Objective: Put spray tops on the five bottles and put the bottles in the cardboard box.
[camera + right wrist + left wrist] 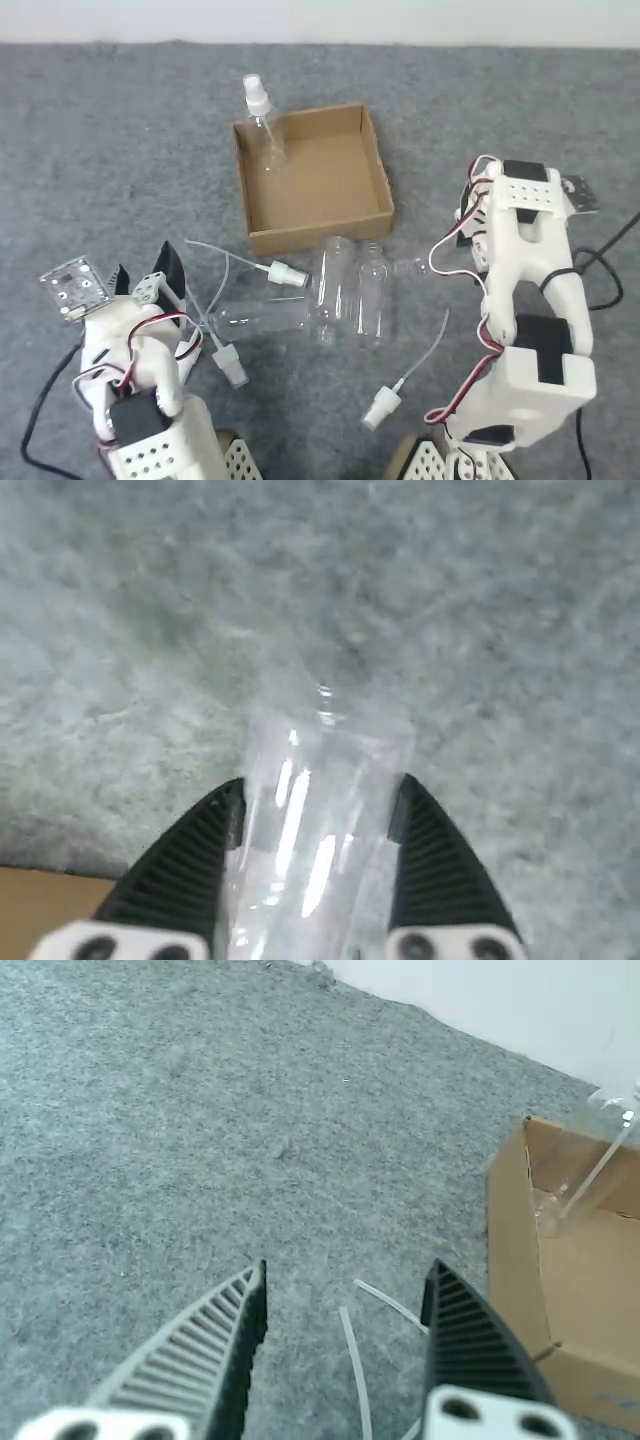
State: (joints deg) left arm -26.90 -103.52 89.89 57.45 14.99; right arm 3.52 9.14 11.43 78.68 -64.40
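Grey carpet (120,150) is the work surface, white wall (320,20) behind. Cardboard box (320,232) mid-carpet, capped bottle (264,125) leaning at its far corner. Three bare bottles (332,290) and loose spray tops (285,272) lie in front. Left gripper (348,1270) spread wide over carpet; right gripper (322,783) clamped on a fourth bottle (310,870).

grey flecked carpet (100,150), brown box (315,190), white tops (381,408), white arms (530,280) with red and black wires (468,385), and a clear bottle (310,840) between black ribbed fingers (185,865).
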